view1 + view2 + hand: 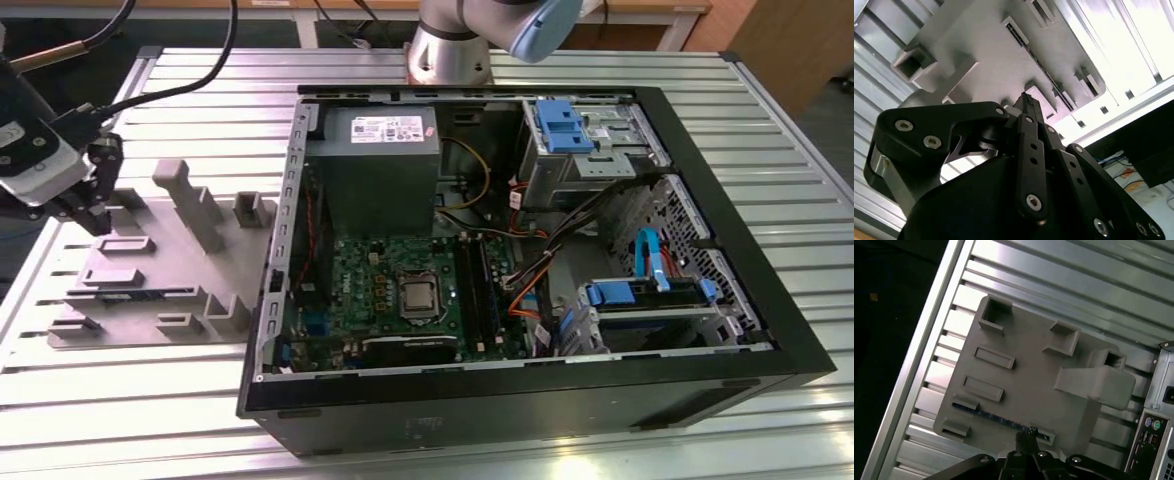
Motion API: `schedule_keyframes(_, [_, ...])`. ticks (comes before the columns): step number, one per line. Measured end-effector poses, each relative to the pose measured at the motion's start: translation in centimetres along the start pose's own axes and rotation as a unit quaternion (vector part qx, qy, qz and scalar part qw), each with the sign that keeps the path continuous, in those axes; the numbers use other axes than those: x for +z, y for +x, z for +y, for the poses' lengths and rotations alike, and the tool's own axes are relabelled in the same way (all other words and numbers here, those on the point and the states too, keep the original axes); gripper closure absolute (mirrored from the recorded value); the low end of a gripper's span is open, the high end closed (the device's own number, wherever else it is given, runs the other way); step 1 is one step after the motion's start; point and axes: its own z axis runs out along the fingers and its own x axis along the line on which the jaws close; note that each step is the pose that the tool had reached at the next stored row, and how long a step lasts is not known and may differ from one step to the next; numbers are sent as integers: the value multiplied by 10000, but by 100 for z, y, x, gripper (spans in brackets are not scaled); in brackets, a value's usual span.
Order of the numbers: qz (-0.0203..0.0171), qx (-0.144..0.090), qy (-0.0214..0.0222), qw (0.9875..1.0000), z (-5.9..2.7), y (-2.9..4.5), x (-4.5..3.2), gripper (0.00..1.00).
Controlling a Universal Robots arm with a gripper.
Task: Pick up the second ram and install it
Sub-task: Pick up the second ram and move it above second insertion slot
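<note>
Exterior view first: the gripper hangs above the grey fixture, over the corner farthest from the open computer case. Its fingers look drawn close together, nothing between them. The second ram sits edge-up in a long slot of the fixture, on the near side of it, a thin dark line, apart from the fingertips. The case stands just beside the fixture on the exterior view's right, its motherboard exposed. Both stand on the slatted metal table.

Over to the second wrist view: the gripper comes to a narrow point, fingers pressed together, holding nothing. The tip hovers above the fixture, close to its raised blocks and slots.

First wrist view now: the gripper is above the edge of the fixture, tips together. The second ram shows as a blue-green strip seated in its slot, running along that edge, and the fingertips are right over one end of it. I cannot tell whether they touch it.
</note>
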Motion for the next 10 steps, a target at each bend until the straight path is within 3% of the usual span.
schedule_keyframes(5, [21,-457,-24,9990,-1,1,21,89])
schedule_keyframes(10, [42,-904,-47,9959,-2,2,41,89])
